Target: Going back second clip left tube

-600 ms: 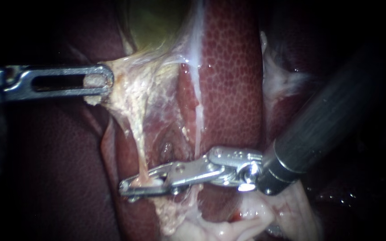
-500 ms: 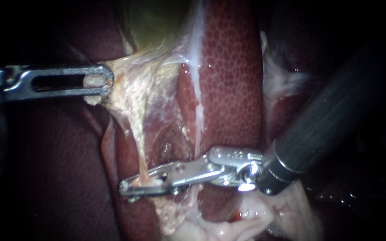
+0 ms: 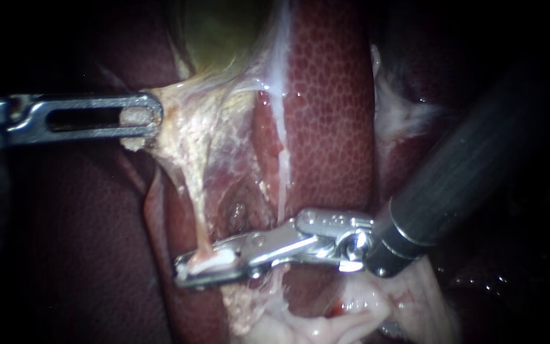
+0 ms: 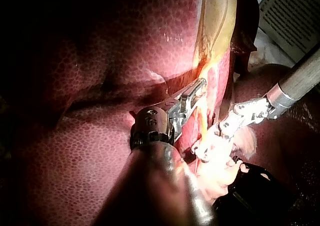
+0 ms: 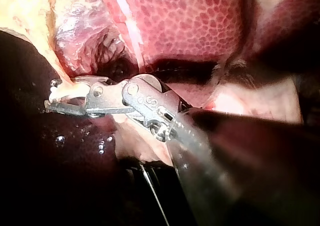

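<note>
The left tube [image 3: 200, 220] is a thin pale strand running down from the stretched pale tissue under the greenish gallbladder [image 3: 224, 32]. My right instrument [image 3: 189, 267] reaches in from the right, and its jaws are around the left tube, which has a white clip on it between them. The right wrist view shows the same jaws around the tube [image 5: 50, 61]. My left instrument [image 3: 146, 118] enters from the left, its slotted jaws shut on the pale tissue at the gallbladder's lower end and holding it taut. In the left wrist view [image 4: 199, 88] it holds the same tissue.
Speckled red liver [image 3: 332, 114] lies behind the tubes. A second whitish strand, the right tube [image 3: 281, 172], runs just right of the left one. Pale fatty tissue [image 3: 326, 325] bulges below the right instrument's wrist. A dark liver lobe [image 3: 84, 242] fills the lower left.
The right instrument's jaws have shifted a little around the left tube; a gap still shows between them, and the white is the clip on the tube. The left instrument has not moved.
</note>
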### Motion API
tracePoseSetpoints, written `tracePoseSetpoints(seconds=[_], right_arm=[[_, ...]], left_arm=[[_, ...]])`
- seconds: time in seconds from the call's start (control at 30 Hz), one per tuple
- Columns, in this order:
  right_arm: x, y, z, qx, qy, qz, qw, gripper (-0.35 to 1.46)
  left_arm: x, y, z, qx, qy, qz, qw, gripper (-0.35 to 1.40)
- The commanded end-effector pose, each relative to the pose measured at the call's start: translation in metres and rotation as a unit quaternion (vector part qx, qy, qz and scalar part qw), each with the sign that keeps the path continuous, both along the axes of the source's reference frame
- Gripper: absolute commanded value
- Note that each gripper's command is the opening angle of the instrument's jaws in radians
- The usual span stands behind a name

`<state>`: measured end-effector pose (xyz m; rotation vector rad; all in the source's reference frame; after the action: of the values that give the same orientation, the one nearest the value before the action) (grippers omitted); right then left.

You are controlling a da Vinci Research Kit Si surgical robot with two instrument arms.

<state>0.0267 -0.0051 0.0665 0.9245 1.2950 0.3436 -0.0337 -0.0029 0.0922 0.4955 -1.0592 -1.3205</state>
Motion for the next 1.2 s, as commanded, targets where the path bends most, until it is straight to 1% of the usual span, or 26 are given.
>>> tracePoseSetpoints(seconds=[0.03, 0.13, 0.17, 0.43, 0.67, 0.83, 0.97, 1.1, 1.17, 1.2], right_arm=[[0.0, 0.0002, 0.0002, -0.006, 0.001, 0.008, 1.0, 0.53], [-0.0002, 0.001, 0.0, -0.018, -0.004, 0.026, 0.9995, 0.59], [-0.0004, 0.0012, -0.0001, -0.017, -0.004, 0.029, 0.9994, 0.59], [-0.003, 0.0024, -0.0003, -0.024, -0.002, 0.031, 0.9992, 0.6], [-0.0066, 0.0033, -0.0013, -0.038, 0.001, 0.035, 0.9987, 0.6], [-0.01, 0.0048, -0.0028, -0.05, -0.002, 0.044, 0.9978, 0.6], [-0.0131, 0.0064, -0.0045, -0.06, -0.006, 0.054, 0.9967, 0.6], [-0.0164, 0.0083, -0.0068, -0.072, -0.005, 0.066, 0.9953, 0.6], [-0.0174, 0.009, -0.0078, -0.075, -0.003, 0.071, 0.9946, 0.6], [-0.018, 0.0093, -0.0084, -0.078, -0.006, 0.072, 0.9944, 0.6]], left_arm=[[0.0, 0.0, 0.0, 0.0, 0.0, 0.0, 1.0, -0.35], [0.0, 0.0, 0.0, 0.0, 0.0, 0.0, 1.0, -0.35], [0.0, 0.0, 0.0, 0.0, 0.0, 0.0, 1.0, -0.35], [0.0, 0.0, 0.0, 0.0, 0.0, 0.0, 1.0, -0.35], [0.0, 0.0, 0.0, 0.0, 0.0, 0.0, 1.0, -0.35], [0.0001, 0.0, 0.0, 0.0, 0.0, 0.0, 1.0, -0.35], [0.0, 0.0, 0.0, 0.0, 0.0, 0.0, 1.0, -0.35], [0.0, 0.0, 0.0, 0.0, 0.0, 0.0, 1.0, -0.35], [-0.0001, 0.0, 0.0001, 0.0, 0.0, 0.0, 1.0, -0.35], [-0.0001, -0.0001, 0.0001, 0.0, 0.0, 0.0, 1.0, -0.35]])
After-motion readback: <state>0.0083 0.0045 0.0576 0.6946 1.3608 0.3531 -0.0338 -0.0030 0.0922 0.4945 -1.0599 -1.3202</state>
